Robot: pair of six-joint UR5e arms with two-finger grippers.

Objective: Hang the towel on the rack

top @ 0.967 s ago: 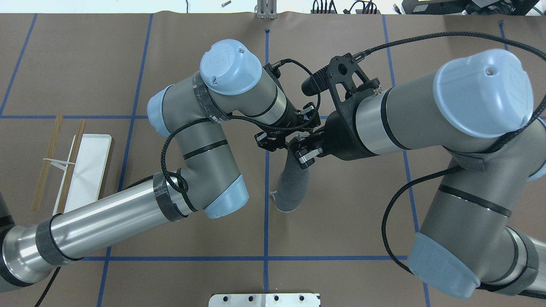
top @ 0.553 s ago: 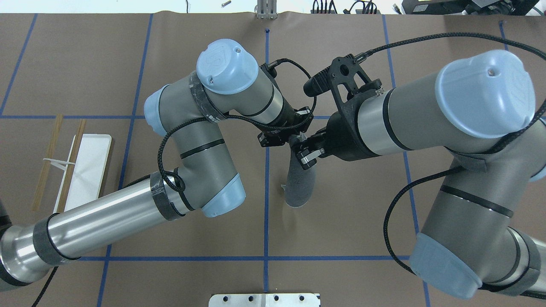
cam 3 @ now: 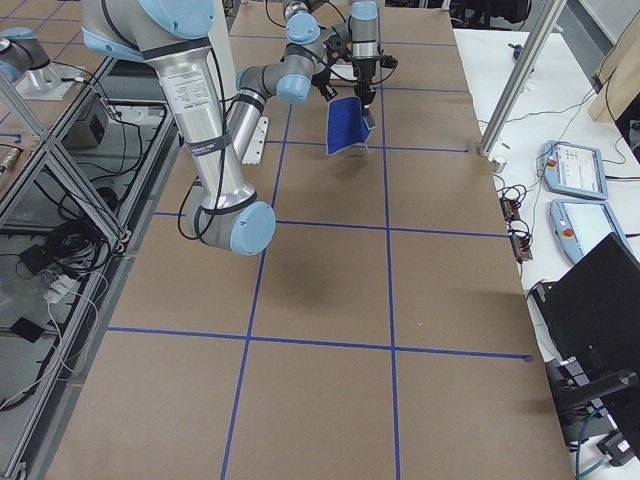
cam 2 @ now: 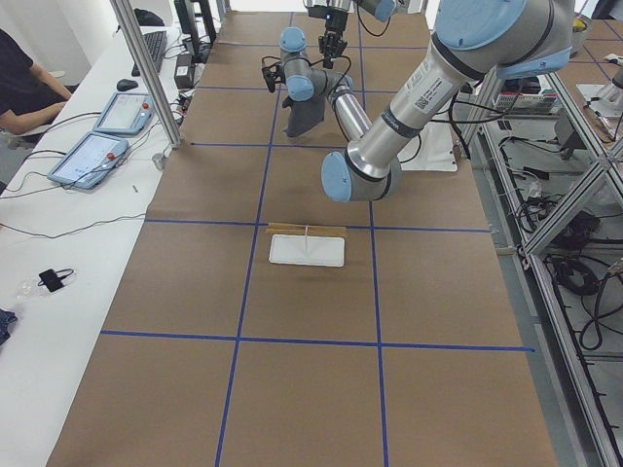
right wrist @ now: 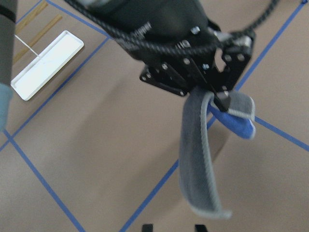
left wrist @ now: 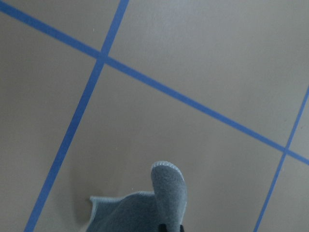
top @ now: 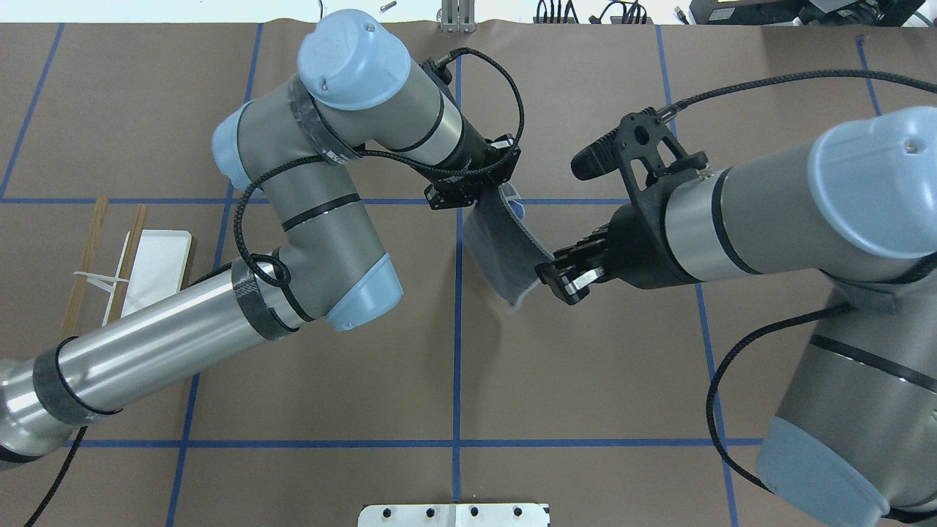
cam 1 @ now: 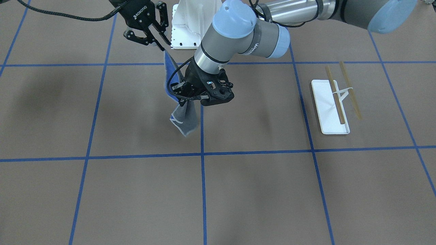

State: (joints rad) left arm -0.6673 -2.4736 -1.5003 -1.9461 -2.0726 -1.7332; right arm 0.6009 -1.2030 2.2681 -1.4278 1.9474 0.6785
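Observation:
The towel (top: 505, 249) hangs above the table, grey side up in the overhead view, blue side (cam 1: 169, 81) showing from the front. My left gripper (top: 492, 192) is shut on its edge; the left wrist view shows the grey fold (left wrist: 166, 203) below the pinch. My right gripper (top: 555, 284) stands open at the towel's upper corner, its fingertips (right wrist: 147, 227) apart with nothing between them. The rack (top: 143, 278), a white base with two tan rods (top: 84, 263), stands far to the left, well away from both grippers.
The large white bolted pedestal (cam 1: 192, 23) is at the robot's base, with a metal plate (top: 454, 514) at the near table edge. Blue tape lines (top: 457, 366) grid the brown table. An operator (cam 2: 24, 88) sits at a side desk with tablets.
The right gripper, shut on the towel's top before, has opened and pulled back to the right. The left gripper now holds the towel.

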